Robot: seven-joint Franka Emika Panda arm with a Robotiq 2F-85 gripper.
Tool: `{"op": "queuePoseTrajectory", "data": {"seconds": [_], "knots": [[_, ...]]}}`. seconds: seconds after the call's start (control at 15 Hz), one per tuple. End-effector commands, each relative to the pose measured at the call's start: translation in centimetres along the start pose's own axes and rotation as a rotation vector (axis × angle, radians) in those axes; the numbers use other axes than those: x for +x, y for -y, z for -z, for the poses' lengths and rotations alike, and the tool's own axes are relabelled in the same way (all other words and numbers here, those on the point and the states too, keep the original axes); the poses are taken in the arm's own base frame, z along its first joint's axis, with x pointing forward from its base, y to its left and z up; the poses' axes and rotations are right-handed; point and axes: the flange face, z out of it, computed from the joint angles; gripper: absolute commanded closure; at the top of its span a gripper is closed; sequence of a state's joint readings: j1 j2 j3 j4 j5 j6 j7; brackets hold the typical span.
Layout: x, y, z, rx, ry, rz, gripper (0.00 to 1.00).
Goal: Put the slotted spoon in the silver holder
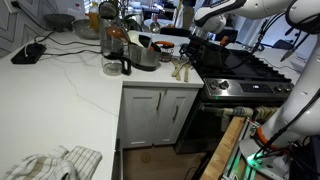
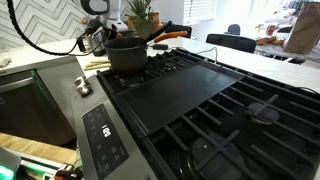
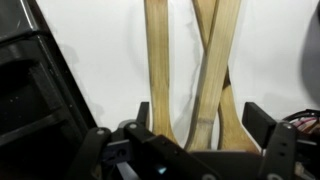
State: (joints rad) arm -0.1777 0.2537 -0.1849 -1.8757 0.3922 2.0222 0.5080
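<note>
Several pale wooden utensils (image 3: 212, 70) lie crossed on the white counter (image 3: 100, 50), right under my gripper (image 3: 203, 120). Their heads are hidden by the gripper body, so I cannot tell which one is the slotted spoon. The gripper is open, with one finger on either side of the handles and nothing gripped. In an exterior view the utensils (image 1: 180, 69) lie by the stove edge with the gripper (image 1: 188, 52) just above them. The silver holder (image 1: 147, 58) stands just beyond them; a black saucepan on the stove shows in the other exterior view (image 2: 96, 40).
A glass jug with a black handle (image 1: 115, 62) stands next to the holder. The black stove (image 1: 240, 70) borders the utensils. An orange-handled tool (image 2: 170, 34) sticks out of the black saucepan. A cloth (image 1: 50, 162) lies at the counter's near end.
</note>
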Motion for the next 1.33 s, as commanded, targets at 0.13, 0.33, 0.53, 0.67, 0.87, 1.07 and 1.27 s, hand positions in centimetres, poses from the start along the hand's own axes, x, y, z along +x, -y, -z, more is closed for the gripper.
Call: {"op": "queuePoseTrajectory", "data": {"seconds": [0.13, 0.33, 0.53, 0.67, 0.87, 1.07, 1.27], "knots": [[1.0, 1.3, -1.2, 0.009, -0.013, -0.037, 0.54], [1.3, 1.6, -1.8, 0.006, -0.019, -0.041, 0.65], [1.6, 1.9, -2.3, 0.004, -0.024, -0.048, 0.63], [1.7, 2.0, -2.6, 0.0, -0.024, -0.052, 0.59], [1.9, 2.1, -2.8, -0.003, -0.025, -0.054, 0.63], [2.1, 2.3, -3.0, -0.004, -0.027, -0.056, 0.65], [2.2, 2.4, -3.1, -0.006, -0.032, -0.058, 0.79]]}}
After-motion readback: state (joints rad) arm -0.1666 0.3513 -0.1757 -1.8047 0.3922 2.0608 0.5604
